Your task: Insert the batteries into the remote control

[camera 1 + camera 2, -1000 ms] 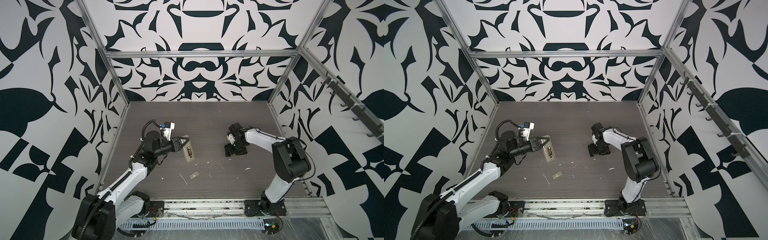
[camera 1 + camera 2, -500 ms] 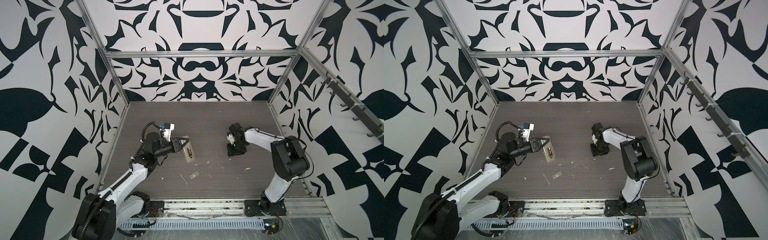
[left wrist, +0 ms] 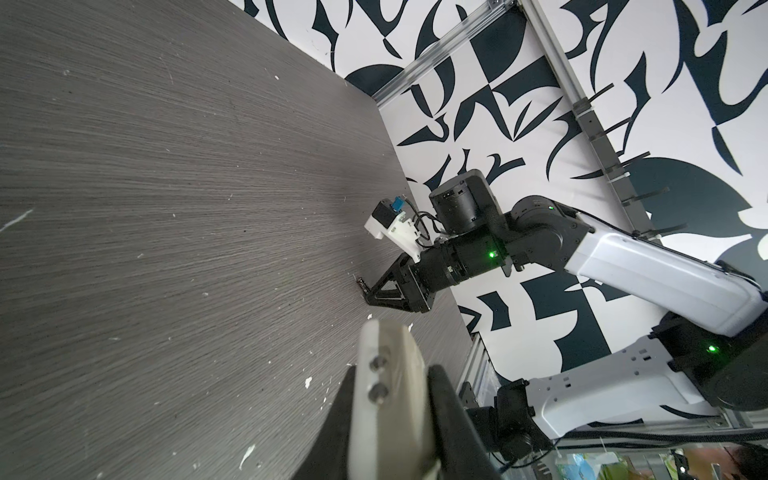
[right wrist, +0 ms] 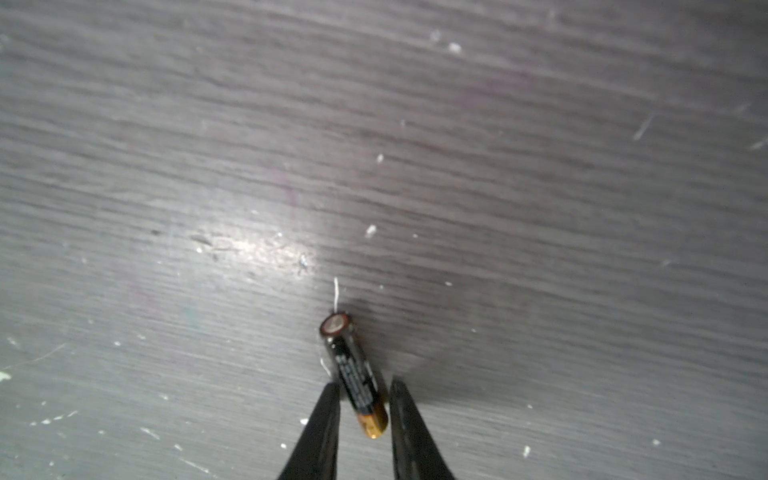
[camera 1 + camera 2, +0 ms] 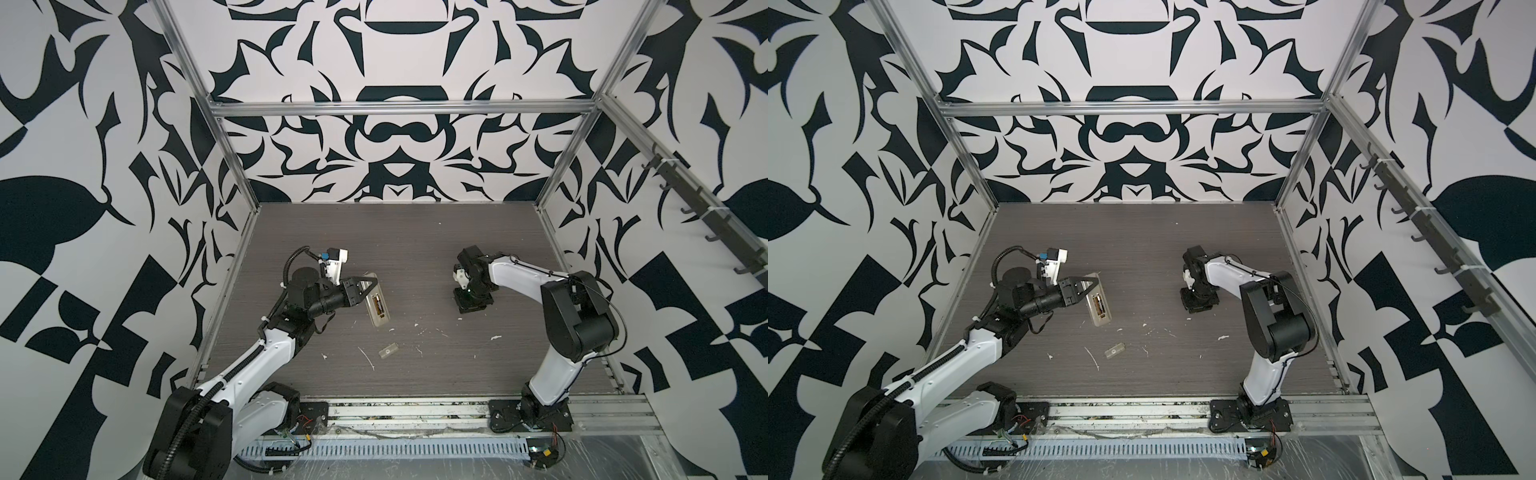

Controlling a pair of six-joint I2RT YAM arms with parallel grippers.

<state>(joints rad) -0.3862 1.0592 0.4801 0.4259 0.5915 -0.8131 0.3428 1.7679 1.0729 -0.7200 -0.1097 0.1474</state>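
**pinching a loose aaa battery off the table**

between the fingertips of the right gripper: an aaa battery, black-jacketed, lying flat on the grey table, gold end back toward the wrist, flat cap pointing out ahead. drawn in narrow on both flanks, with a sliver of table showing on one side; cannot tell whether the pinch has landed.

to do this well: squeeze square across the round body, near mid-length, so as not to squirt it forward. keep the tips low against the table. lift only once firm, and note which end is gold before carrying.

further out, in a top view: right arm stretched low from its base, wrist bent steeply down over the battery.

well off to the side of those jaws, clenched in the left gripper: the remote control, gripped by one end, back upward, recess open, with what looks like a second battery already seated. cannot tell whether its free end rests on the table. behind it, left arm reaching forward, forearm near level.

nearer the bases than either set of jaws, alone on the table: the small translucent battery cover.
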